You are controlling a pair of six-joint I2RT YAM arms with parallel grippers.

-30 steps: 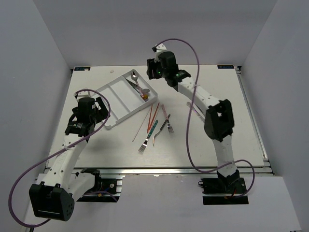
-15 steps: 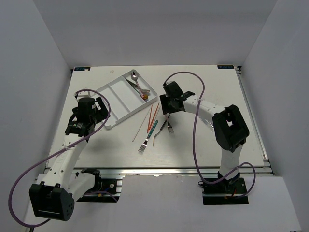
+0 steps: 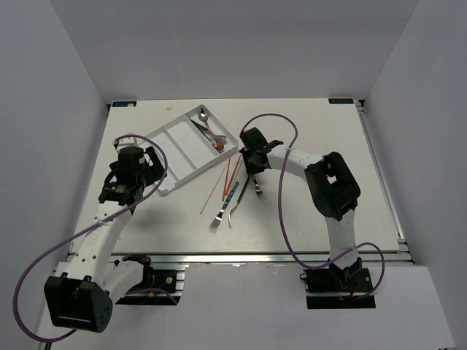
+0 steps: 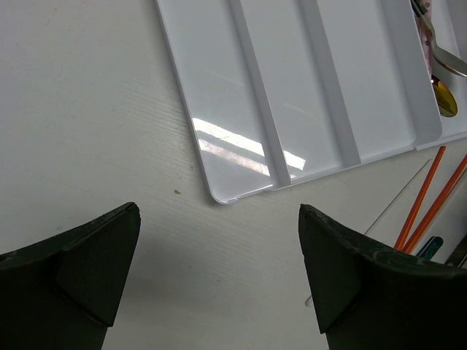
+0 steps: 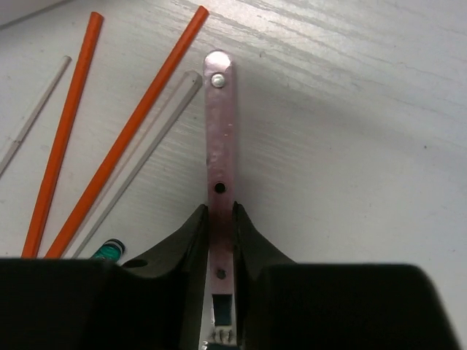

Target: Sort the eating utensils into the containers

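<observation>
The white tray [image 3: 179, 149] lies at the table's back left, with silver spoons [image 3: 208, 127] in its rightmost compartment. Right of it on the table lie two orange chopsticks [image 3: 233, 173], a pale chopstick [image 3: 213, 191], a teal-handled fork [image 3: 223, 205] and a pink-purple-handled fork [image 3: 256, 188]. My right gripper [image 3: 252, 164] is shut on that fork's flat handle [image 5: 220, 146], which still lies on the table; the jaws [image 5: 220, 219] pinch it midway. My left gripper [image 4: 217, 219] is open and empty just off the tray's near corner [image 4: 222, 195].
In the right wrist view the orange chopsticks [image 5: 135, 127] and a pale chopstick [image 5: 149, 138] lie just left of the gripped handle, with the teal handle's end [image 5: 109, 249] beside the left finger. A purple cable loops over the right arm.
My right arm has swung from above the tray's far end down to the loose utensils and closed on the pink-purple fork's handle. The left arm has not moved.
</observation>
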